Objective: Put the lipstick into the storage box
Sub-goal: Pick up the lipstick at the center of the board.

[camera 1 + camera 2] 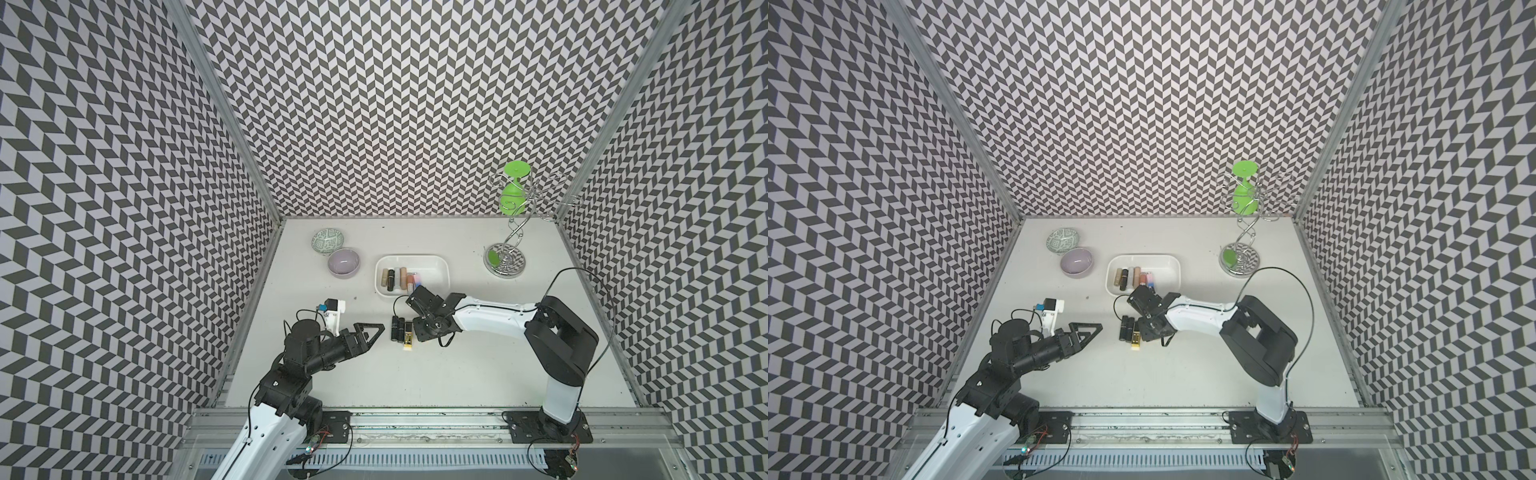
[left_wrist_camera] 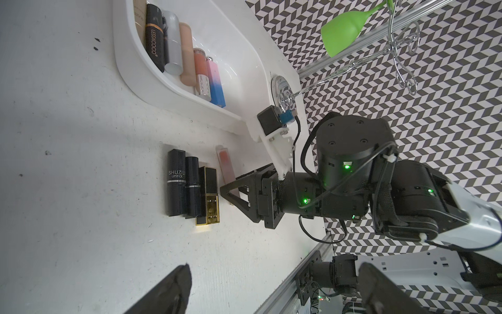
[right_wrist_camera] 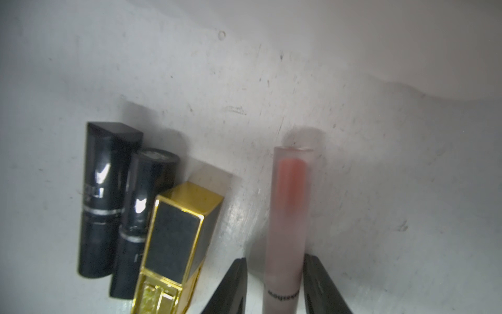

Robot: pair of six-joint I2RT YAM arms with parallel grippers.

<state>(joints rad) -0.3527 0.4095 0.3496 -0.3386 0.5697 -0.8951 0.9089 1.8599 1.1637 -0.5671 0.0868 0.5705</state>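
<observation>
- The square black tube (image 2: 176,182) is showing "SHUZIL" with "LIPSTICK" beneath it in pale letters, above a silver band.
- It is lying on the table in a tight row. It is touching a round black tube (image 2: 193,187), which is touching a gold-and-black case (image 2: 208,195). Neither of those is showing print that can be read.
- The lipstick (image 3: 288,217), a frosted tube with coral pink inside, is lying flat on the table. It is sitting just beside that row and just in front of the storage box (image 2: 239,40), outside it. Dark print is running across the end between the fingers, too blurred to read.
- The right gripper (image 3: 275,259) is straddling this lipstick. One finger (image 3: 317,280) is sitting against the tube, while a sliver of table is showing between the other finger and the tube, so the jaws are not clamped yet.
- The left gripper (image 1: 368,332) is hovering near the row, apart from it, with its jaws spread wide and holding nothing.
- Inside the storage box six tubes are lying side by side at one end. A black one (image 2: 154,38) is reading "LESSXCOCO" in gold, and the letters on the beige one (image 2: 140,16) beside it are being cut off by the frame edge.
- The table (image 1: 415,374) is white, scuffed and carrying dark specks.
- A lilac bowl (image 1: 343,262) and a green-patterned bowl (image 1: 328,240) are sitting just beside each other near a far corner.
- A chrome wire stand (image 1: 505,259) is holding an upturned green goblet (image 1: 513,195).
- Grey-and-white chevron walls (image 1: 415,104) are enclosing three sides, and an aluminium rail (image 1: 415,419) is running along the front.
</observation>
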